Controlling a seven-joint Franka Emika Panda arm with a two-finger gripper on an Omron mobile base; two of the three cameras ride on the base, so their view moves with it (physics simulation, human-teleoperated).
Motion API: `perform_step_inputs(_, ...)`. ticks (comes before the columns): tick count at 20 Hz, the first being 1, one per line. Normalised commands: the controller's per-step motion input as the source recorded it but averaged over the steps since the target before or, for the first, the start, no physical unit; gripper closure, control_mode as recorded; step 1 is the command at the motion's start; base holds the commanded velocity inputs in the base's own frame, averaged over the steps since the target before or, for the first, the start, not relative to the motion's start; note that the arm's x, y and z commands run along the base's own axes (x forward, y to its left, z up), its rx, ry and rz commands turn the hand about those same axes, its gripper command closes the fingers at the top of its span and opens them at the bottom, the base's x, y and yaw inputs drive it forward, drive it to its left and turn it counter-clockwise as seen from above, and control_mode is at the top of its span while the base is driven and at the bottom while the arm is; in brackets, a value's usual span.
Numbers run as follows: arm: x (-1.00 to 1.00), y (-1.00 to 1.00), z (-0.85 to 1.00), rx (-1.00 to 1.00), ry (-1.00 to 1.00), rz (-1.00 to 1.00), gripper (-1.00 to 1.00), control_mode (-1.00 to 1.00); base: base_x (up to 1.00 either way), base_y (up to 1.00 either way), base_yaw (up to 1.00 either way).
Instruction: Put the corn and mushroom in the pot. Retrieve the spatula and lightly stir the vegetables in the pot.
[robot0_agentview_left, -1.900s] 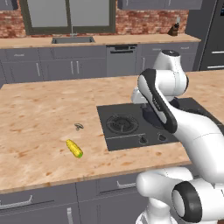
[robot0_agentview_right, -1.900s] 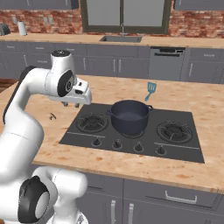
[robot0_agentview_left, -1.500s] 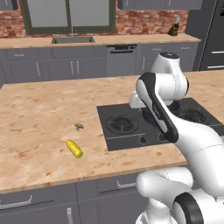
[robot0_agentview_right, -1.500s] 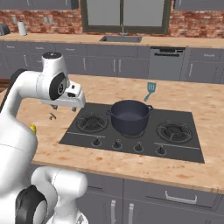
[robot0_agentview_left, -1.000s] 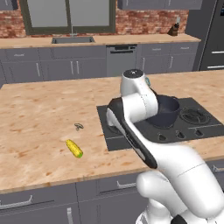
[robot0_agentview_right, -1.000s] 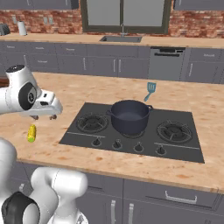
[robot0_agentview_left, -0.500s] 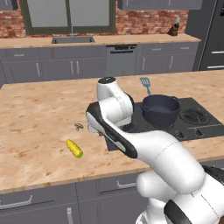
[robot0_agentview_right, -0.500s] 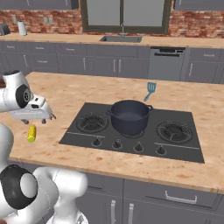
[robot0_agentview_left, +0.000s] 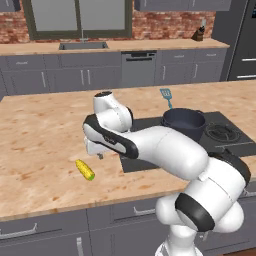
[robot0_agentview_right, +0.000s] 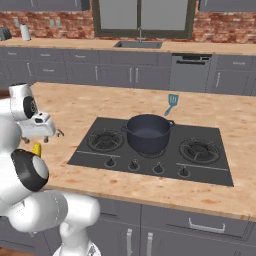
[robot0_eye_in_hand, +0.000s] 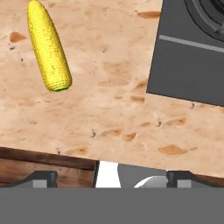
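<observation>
Hovering over the worktop (robot0_agentview_left: 45, 130) just beside the left edge of the cooktop (robot0_agentview_right: 200, 170), the gripper (robot0_agentview_left: 99, 155) has its jaws spread wide with nothing between them. The corn (robot0_agentview_left: 85, 170) lies flat on the worktop, near the cooktop's left edge and close to the gripper; in the hand view the corn (robot0_eye_in_hand: 49, 46) sits apart from the cooktop's corner. The pot (robot0_agentview_right: 147, 132) stands on the cooktop's middle. The spatula (robot0_agentview_right: 171, 104) lies on the worktop just behind the cooktop, beyond the pot
</observation>
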Motion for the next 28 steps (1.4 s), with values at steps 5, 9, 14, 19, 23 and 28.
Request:
perform_step_inputs(5, 0.13, 0.24, -0.43, 0.00, 0.04, 0.03, -1.00, -1.00, 0.00, 0.00, 0.00)
perform_step_inputs(9, 0.22, 0.30, -0.31, 0.00, 0.11, 0.00, -1.00, -1.00, 0.00, 0.00, 0.00)
perform_step_inputs(14, 0.03, 0.35, -0.26, 0.00, 0.04, 0.05, -1.00, -1.00, 0.00, 0.00, 0.00)
perform_step_inputs(19, 0.07, 0.30, -0.24, 0.00, 0.00, 0.06, -1.00, -1.00, 0.00, 0.00, 0.00)
perform_step_inputs(23, 0.25, 0.11, -0.27, -0.02, 0.00, 0.06, -1.00, -1.00, 0.00, 0.00, 0.00)
perform_step_inputs(28, 0.31, 0.16, -0.36, 0.00, 0.00, 0.03, -1.00, -1.00, 0.00, 0.00, 0.00)
